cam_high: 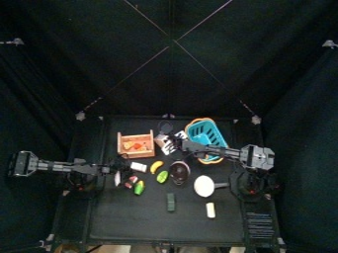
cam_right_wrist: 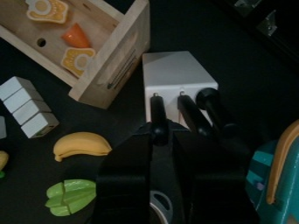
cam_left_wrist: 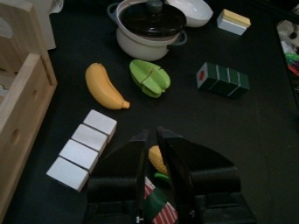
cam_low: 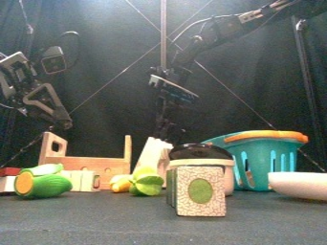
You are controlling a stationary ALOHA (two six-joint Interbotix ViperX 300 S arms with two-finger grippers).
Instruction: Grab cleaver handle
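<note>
Beyond the narrowed jaws of the right claw (cam_right_wrist: 159,129) sits the cleaver handle (cam_right_wrist: 156,107), not yet gripped, poking out of a white block (cam_right_wrist: 176,72) just ahead. Two more dark handles (cam_right_wrist: 198,109) run alongside, with a wooden tray (cam_right_wrist: 117,52) touching the block and a banana (cam_right_wrist: 79,144) off to one side.

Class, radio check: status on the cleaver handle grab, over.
Right claw part-open just above cleaver handle. Left claw idle over table's left. Neighbouring handle close beside.
</note>
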